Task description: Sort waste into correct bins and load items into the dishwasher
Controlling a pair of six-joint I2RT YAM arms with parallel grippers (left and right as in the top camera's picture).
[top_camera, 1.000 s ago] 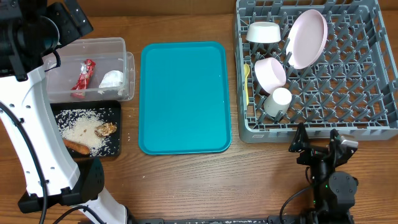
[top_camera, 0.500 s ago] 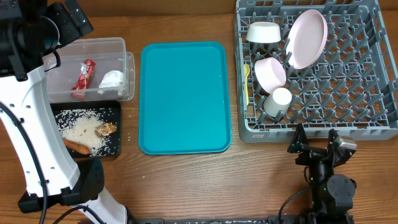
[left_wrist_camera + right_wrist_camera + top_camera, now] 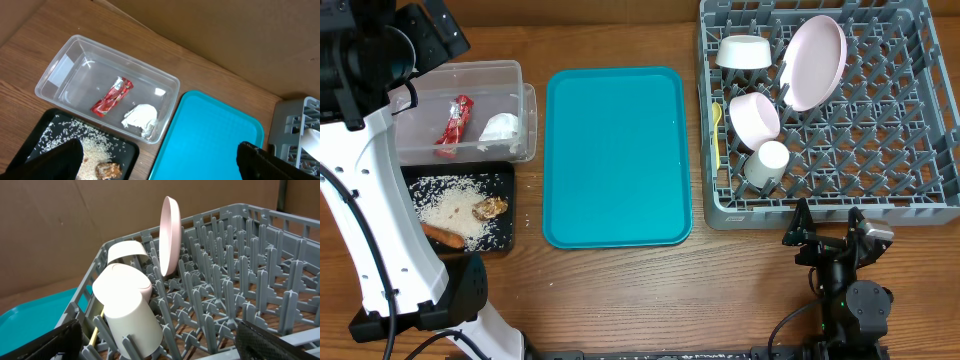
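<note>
The clear rectangular plastic tub (image 3: 470, 67), holding a red shiny wrapper (image 3: 453, 120) and crumpled white napkin (image 3: 502, 127), sits behind the flat black rectangular tray (image 3: 505, 176), both left of the large teal tray (image 3: 618, 155), with the square grey plastic dish rack (image 3: 880, 130) just right of it.

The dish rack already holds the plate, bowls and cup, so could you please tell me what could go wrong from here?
The plate stands on edge between pegs, so a jolt to the dish rack might tip it. The cup lies tilted by the rack's near wall, just beyond the open right gripper; a careless forward move could knock it.
</note>
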